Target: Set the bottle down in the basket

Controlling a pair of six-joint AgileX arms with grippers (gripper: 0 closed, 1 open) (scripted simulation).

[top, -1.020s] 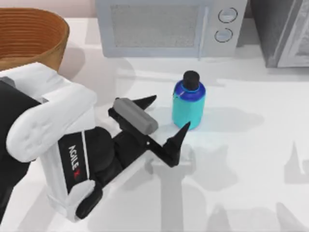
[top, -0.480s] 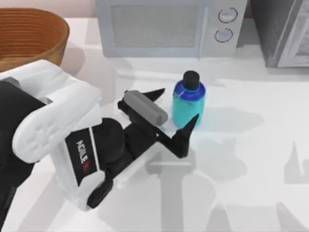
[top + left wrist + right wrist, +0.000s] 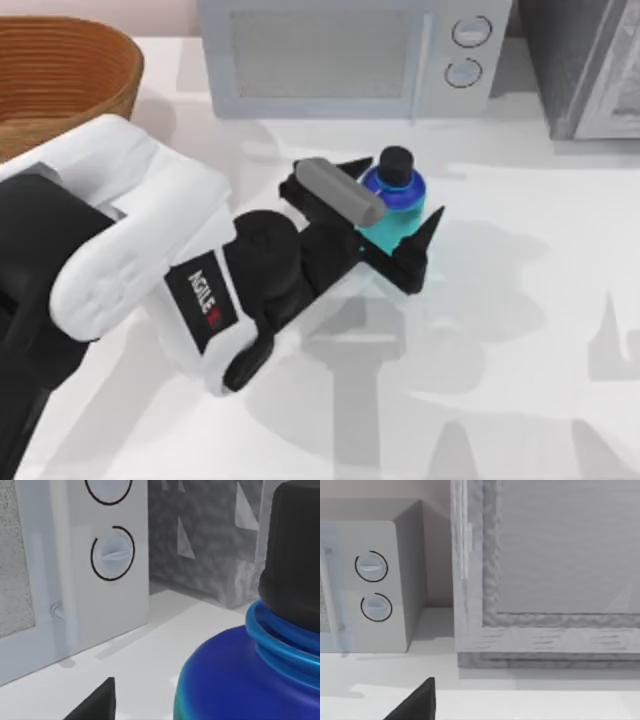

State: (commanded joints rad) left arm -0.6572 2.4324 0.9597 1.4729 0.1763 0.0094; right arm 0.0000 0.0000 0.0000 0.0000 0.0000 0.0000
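Basket point(image 3: 60, 75) sits at the far-left corner of the desk point(image 3: 520, 330), cut off by the top view's edge; orange-brown wicker, ribbed sides, nothing visible inside from here.

My L arm reaches in from the near-left, white shell w/ black wrist, angled toward the desk's middle. L gripper point(image 3: 392, 212) is spread wide around the bottle point(image 3: 398, 205): one black finger tip on the far side by the blue shoulder, the other pointed tip on the near-right side by the cyan body. Jaws released, not clenched; gap on each side can't be judged exactly from above, but fingers straddle the bottle rather than squeeze it. Grey block on top of the gripper hides part of the bottle's left side.

Bottle stands upright on the desk, roughly mid-desk, just in front of the microwave point(image 3: 350, 55), well apart from the basket. Black cap up, blue shoulder below it, cyan body partly hidden by the gripper.

L wrist view: bottle point(image 3: 250, 675) very close, blue shoulder, ring at the neck, black cap above. One black fingertip point(image 3: 95, 705) at the frame edge. Microwave knobs point(image 3: 112, 552) behind.

Microwave along the far edge, centre. Grey cabinet-like unit point(image 3: 590, 65) at the far-right corner.

R wrist view: microwave side w/ two knobs point(image 3: 372, 587), grey framed panel point(image 3: 545, 570) beside it, one black fingertip point(image 3: 417, 702) at frame edge. R gripper: cannot tell if released or clenched.
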